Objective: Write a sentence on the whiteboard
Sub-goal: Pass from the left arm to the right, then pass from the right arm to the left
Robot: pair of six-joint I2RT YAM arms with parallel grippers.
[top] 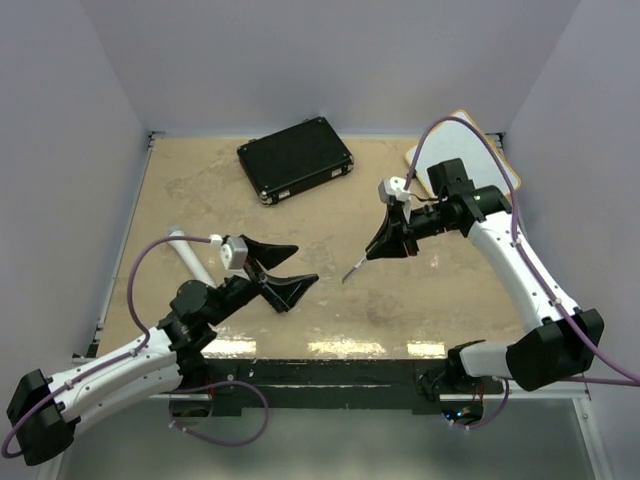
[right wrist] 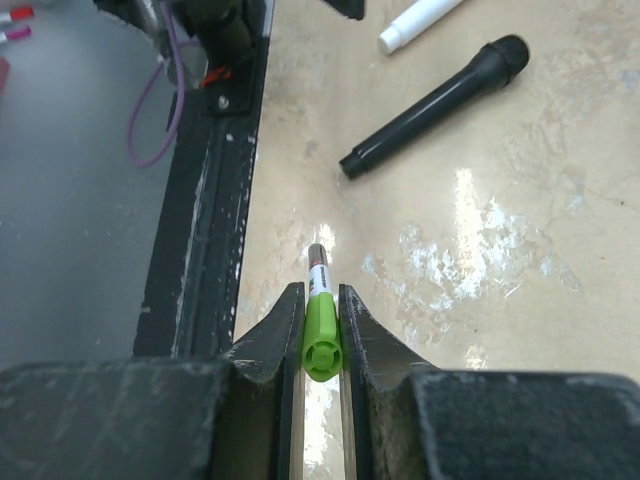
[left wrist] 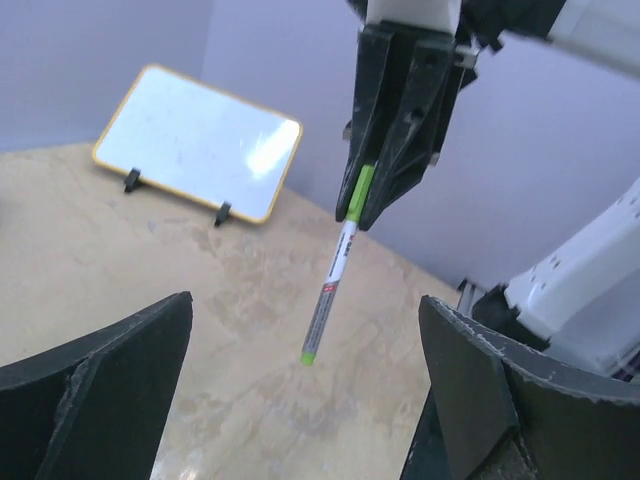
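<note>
Beige mottled counter [top: 200, 190], lavender walls [top: 300, 60], glare along the near edge.
Whiteboard [left wrist: 195, 140] propped tilted in far-right corner; right fingers [top: 378, 248] pinch a green marker [left wrist: 335, 275] above the counter; left fingers [top: 295, 285] spread wide, empty.

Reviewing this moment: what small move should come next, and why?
Probably the left gripper should move in to the green marker's free end and close on it. The right gripper's jaws are shut on the marker, the left gripper stands open and apart, and the whiteboard looks nearly blank.
</note>
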